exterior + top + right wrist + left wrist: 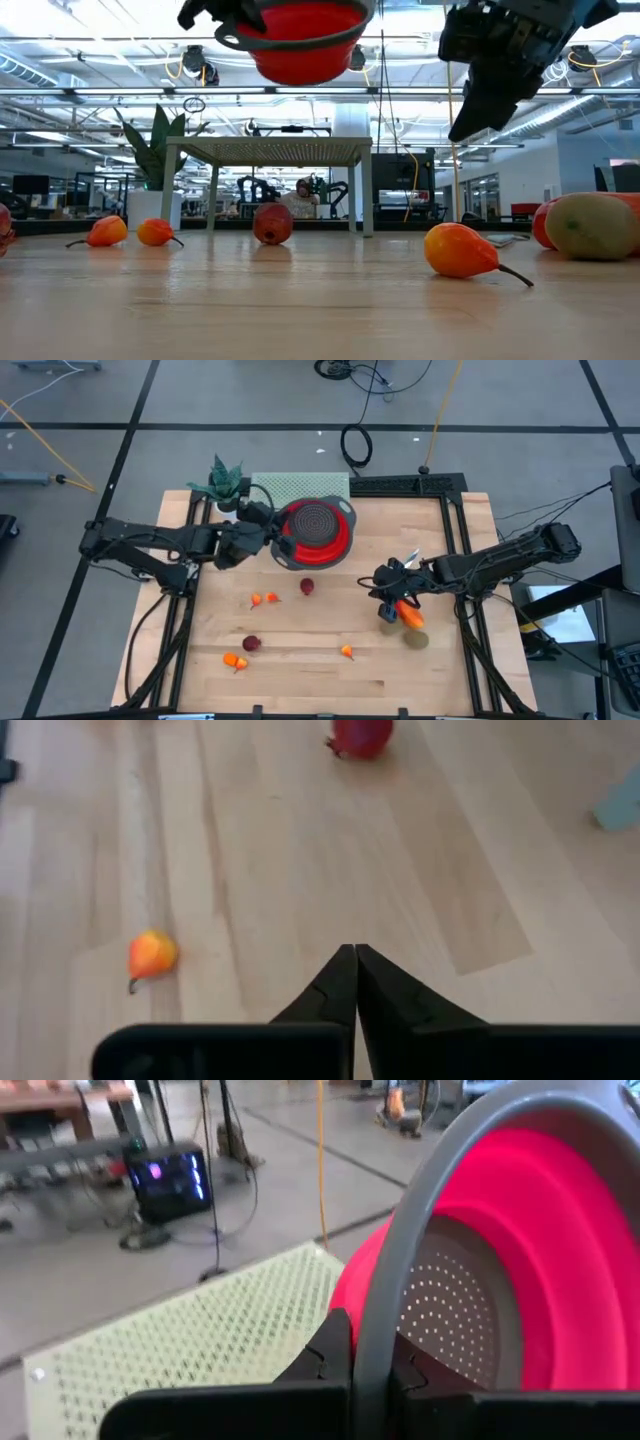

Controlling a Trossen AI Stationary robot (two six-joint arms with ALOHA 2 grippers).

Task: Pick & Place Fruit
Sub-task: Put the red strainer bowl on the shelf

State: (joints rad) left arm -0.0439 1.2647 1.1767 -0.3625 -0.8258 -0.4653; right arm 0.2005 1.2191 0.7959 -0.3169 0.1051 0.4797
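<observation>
The wooden table [330,660] carries everything; above its far middle hangs the red bowl [318,532] with its grey rim, held off the surface, as the low view shows it high above the wood; the left gripper [268,520] has its fingers clamped on that rim, one finger inside and one outside, seen edge-on in the left wrist view [372,1380]; beyond those fingers lies a pale green perforated mat [300,486], with a small green plant [222,478] beside it.

The right gripper [385,588] hangs above the table near its right side, fingers pressed together with nothing between them [355,975]; just beside those fingers, toward the table's right front, lie the big red-orange oval [411,616] and a brownish-green oval [417,639], touching each other; a dark red round fruit [307,587] lies ahead of the shut fingertips, between them and the bowl.

Farther from both grippers: a second dark red round fruit [251,644]; a pair of tiny orange pieces [264,599] close together; two orange pieces close together near the front left; one orange piece [347,652] at front middle, clear of the right fingers.
</observation>
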